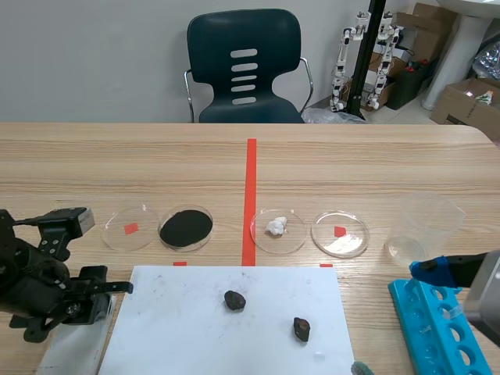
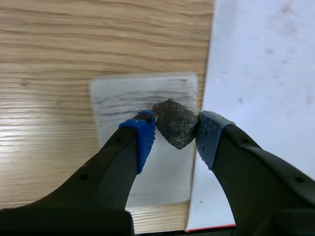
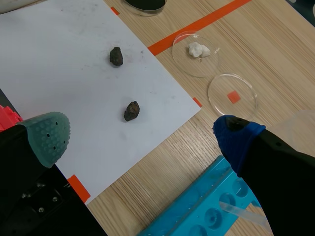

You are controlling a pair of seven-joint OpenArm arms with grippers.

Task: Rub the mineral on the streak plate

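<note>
left hand (image 2: 176, 133): thick black fingers, blue pads | right hand (image 3: 142, 138): black fingers, dotted grey-green pad, blue pad

Table (image 1: 351, 156) bears: streak plate (image 2: 128, 96) under my left gripper (image 2: 176, 130), white paper (image 1: 180, 328) beside it, four petri dishes (image 1: 340, 234) ahead, blue rack (image 3: 197, 211) beneath my right gripper (image 3: 142, 140).
</note>
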